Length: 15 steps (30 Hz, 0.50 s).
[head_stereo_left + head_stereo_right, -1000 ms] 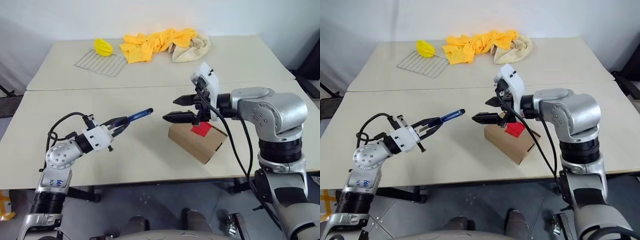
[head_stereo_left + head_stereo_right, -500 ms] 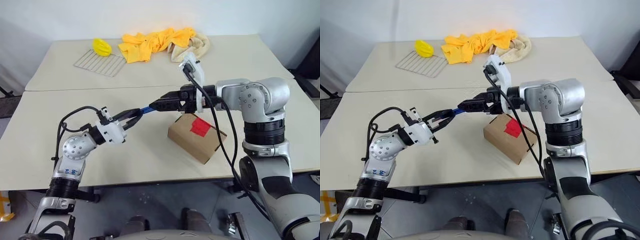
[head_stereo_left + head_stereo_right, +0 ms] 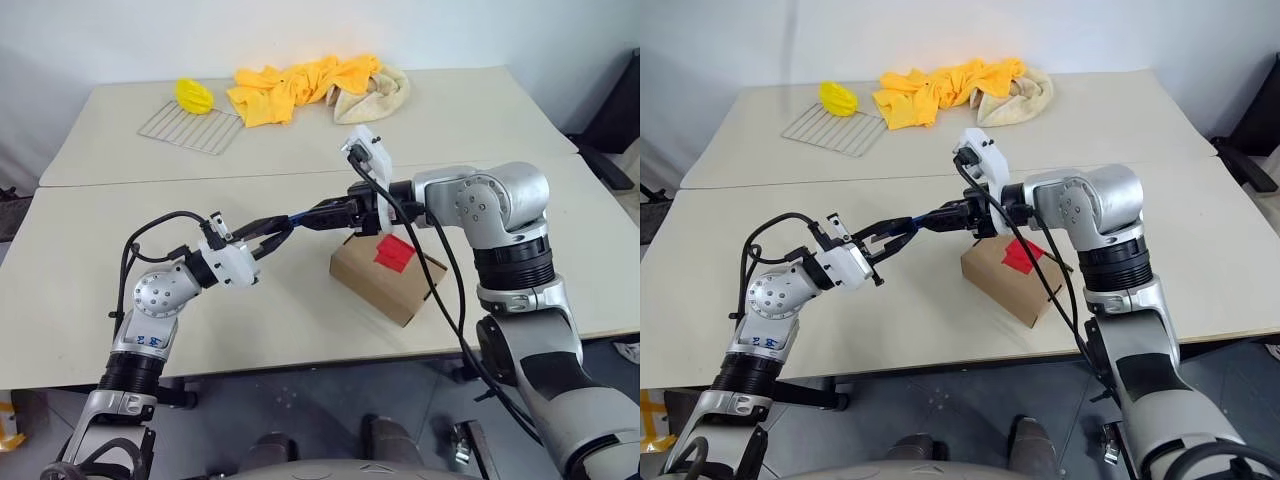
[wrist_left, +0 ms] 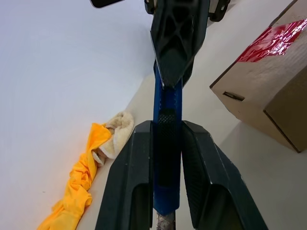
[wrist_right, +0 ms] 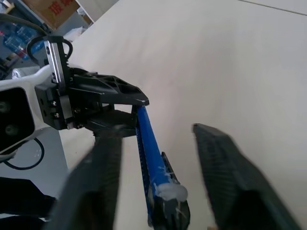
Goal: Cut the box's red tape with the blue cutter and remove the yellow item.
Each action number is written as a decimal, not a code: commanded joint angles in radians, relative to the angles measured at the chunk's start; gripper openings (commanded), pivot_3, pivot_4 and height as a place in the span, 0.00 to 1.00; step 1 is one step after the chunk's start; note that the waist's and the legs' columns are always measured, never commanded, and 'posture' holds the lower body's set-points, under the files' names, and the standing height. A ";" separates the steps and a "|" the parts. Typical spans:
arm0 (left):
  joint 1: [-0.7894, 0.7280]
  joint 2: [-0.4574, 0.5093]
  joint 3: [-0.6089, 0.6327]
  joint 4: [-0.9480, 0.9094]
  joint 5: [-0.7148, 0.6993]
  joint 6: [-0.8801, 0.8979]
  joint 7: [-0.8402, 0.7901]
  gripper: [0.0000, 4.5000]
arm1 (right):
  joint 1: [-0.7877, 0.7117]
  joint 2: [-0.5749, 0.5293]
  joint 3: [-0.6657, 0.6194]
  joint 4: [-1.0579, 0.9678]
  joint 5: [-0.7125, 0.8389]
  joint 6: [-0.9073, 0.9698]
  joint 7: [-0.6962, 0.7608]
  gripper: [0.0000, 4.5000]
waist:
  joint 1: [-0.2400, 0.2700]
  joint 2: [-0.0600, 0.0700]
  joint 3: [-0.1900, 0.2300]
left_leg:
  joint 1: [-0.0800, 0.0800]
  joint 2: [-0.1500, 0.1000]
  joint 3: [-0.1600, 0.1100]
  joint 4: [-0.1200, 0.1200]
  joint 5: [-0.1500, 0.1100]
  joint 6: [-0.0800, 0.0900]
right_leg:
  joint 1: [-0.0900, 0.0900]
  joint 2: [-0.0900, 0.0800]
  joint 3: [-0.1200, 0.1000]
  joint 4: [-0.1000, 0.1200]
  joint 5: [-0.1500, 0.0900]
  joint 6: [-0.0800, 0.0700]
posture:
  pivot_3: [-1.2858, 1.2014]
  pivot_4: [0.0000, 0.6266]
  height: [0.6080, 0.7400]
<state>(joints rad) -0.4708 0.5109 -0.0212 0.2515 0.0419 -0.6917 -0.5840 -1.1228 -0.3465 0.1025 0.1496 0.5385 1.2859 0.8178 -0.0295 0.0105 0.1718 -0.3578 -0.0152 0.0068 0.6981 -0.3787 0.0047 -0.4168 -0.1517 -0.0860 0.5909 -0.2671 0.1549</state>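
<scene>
**A:** so where's everything sitting? The left gripper (image 4: 165,191) is clamped on the blue cutter (image 4: 166,158), both black fingers squeezing the handle, stick pointing across toward the box (image 3: 388,279).

**B:** yep, and the right gripper (image 5: 158,158) is coming at the cutter's far end from the box side. In its own wrist view the two fingers (image 5: 225,167) straddle the blue stick with gaps either side, so they're not pinching it there. From the head views they look pretty narrow around the tip, honestly can't tell if it's gripping.

**A:** fair. The cutter is in the air just beside the box, up and to its left.

**B:** the box is on the near counter (image 3: 300,330), tilted, with the red tape (image 3: 396,252) on top, under the right gripper's wrist.

**A:** beyond the box: wire rack (image 3: 190,127), a yellow item (image 3: 193,94) at its corner, and yellow cloth (image 3: 300,82) next to a beige towel (image 3: 375,95).
</scene>
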 commanded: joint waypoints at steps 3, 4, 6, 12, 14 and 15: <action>-0.013 0.001 0.003 -0.021 -0.019 -0.002 0.011 0.17 | -0.029 -0.027 0.020 -0.014 0.003 -0.032 0.025 0.35 | 0.000 0.000 0.000 | 0.000 0.000 0.000 0.000 0.000 0.000 | 0.000 0.000 0.000 0.000 0.000 0.000 | 0.52 0.24 1.00; -0.013 0.000 0.003 -0.021 -0.019 -0.002 0.011 0.17 | -0.029 -0.029 0.022 -0.014 0.003 -0.034 0.027 0.30 | 0.000 0.000 0.000 | 0.000 0.000 0.000 0.000 0.000 0.000 | 0.000 0.000 0.000 0.000 0.000 0.000 | 0.52 0.24 1.00; -0.015 0.000 0.004 -0.019 -0.019 -0.002 0.011 0.17 | -0.031 -0.032 0.023 -0.013 0.006 -0.037 0.034 0.15 | 0.000 0.000 0.000 | 0.000 0.000 0.000 0.000 0.000 0.000 | 0.000 0.000 0.000 0.000 0.000 0.000 | 0.52 0.24 1.00; -0.015 0.002 0.004 -0.017 -0.021 0.001 0.009 0.17 | -0.034 -0.037 0.023 -0.017 0.012 -0.050 0.045 0.04 | 0.001 0.000 0.000 | 0.000 0.000 0.000 0.000 0.000 0.000 | 0.000 0.000 -0.001 0.000 0.000 0.000 | 0.52 0.24 1.00; -0.013 0.003 0.005 -0.017 -0.021 0.003 0.009 0.17 | -0.034 -0.039 0.022 -0.021 0.015 -0.057 0.051 0.04 | 0.000 0.000 0.000 | 0.000 0.000 0.000 0.000 0.000 0.000 | 0.000 0.000 -0.001 0.000 0.000 0.000 | 0.52 0.24 1.00; -0.007 0.002 0.007 -0.023 -0.025 0.034 0.010 0.17 | -0.032 -0.038 0.017 -0.028 0.016 -0.063 0.049 0.04 | 0.000 0.000 0.000 | 0.000 0.000 0.000 0.000 0.000 0.000 | 0.000 0.000 -0.001 0.000 0.000 0.000 | 0.52 0.24 1.00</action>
<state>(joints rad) -0.4709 0.5105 -0.0213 0.2507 0.0399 -0.6724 -0.5823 -1.1233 -0.3662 0.1423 0.1521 0.5505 1.2494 0.8632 -0.0292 0.0105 0.1718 -0.3578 -0.0151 0.0069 0.6982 -0.3788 0.0045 -0.4167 -0.1520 -0.0871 0.5908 -0.2670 0.1549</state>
